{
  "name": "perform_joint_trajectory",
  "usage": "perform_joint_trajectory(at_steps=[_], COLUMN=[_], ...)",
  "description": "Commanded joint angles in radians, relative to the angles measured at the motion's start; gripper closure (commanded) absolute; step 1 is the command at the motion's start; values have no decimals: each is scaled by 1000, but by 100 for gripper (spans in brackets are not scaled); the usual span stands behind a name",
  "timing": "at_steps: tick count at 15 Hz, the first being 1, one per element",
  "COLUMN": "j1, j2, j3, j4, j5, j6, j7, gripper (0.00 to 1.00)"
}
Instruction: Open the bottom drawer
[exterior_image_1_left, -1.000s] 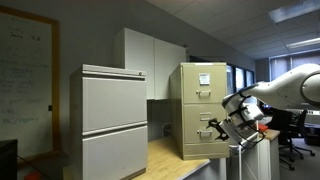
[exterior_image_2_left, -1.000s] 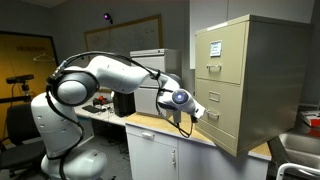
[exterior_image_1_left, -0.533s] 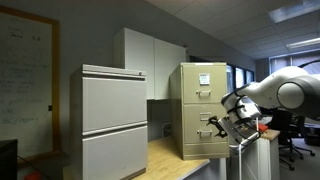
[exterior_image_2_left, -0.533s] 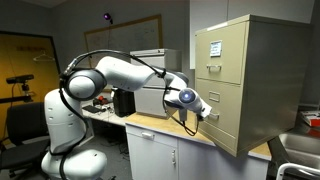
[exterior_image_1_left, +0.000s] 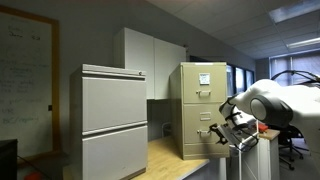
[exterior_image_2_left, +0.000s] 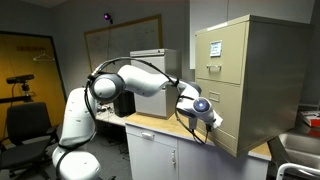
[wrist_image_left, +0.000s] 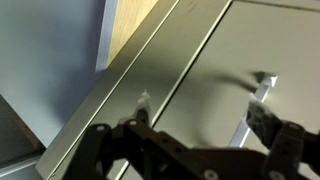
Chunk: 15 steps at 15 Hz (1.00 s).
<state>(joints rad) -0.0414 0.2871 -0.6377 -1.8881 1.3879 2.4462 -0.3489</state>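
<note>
The biggest thing here is the wide light-grey cabinet (exterior_image_1_left: 112, 115), two drawers high and both shut. Beside it, on the wooden counter (exterior_image_1_left: 165, 155), stands the narrow beige filing cabinet (exterior_image_1_left: 190, 100). It has two drawers, and both fronts look flush with its body, so nothing inside can be seen. The upper drawer has a white paper label (exterior_image_2_left: 214, 48) stuck to its face.

The white arm (exterior_image_2_left: 130, 78) curves out from its base and reaches across the counter to the front of the beige cabinet.

The bottom drawer (exterior_image_2_left: 232, 108) is the lower half of that front, a plain tan panel just above the counter. In both exterior views it appears closed, and the other camera (exterior_image_1_left: 198, 140) shows it from the opposite side.

The gripper (exterior_image_2_left: 212, 120) is right up against that panel, low down near its outer edge. In the wrist view the gripper (wrist_image_left: 195, 140) has its dark fingers (wrist_image_left: 285, 140) spread wide, holding nothing, with the tan cabinet front (wrist_image_left: 215, 90) filling most of the frame behind them. The small metal handle (wrist_image_left: 255, 100) stands out from the panel just beside one finger. I cannot tell whether the two are touching.
</note>
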Motion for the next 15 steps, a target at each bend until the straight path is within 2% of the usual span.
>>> perform_joint_trajectory(at_steps=[1, 3, 7, 15], j1=[-179, -247, -322, -359], j2=[56, 55, 47, 33], j3=[132, 187, 249, 299], j4=[101, 115, 142, 184], j5=[-11, -7, 20, 82], j6=[-5, 4, 1, -4], j7=[77, 88, 97, 80], gripper=[0, 0, 0, 0])
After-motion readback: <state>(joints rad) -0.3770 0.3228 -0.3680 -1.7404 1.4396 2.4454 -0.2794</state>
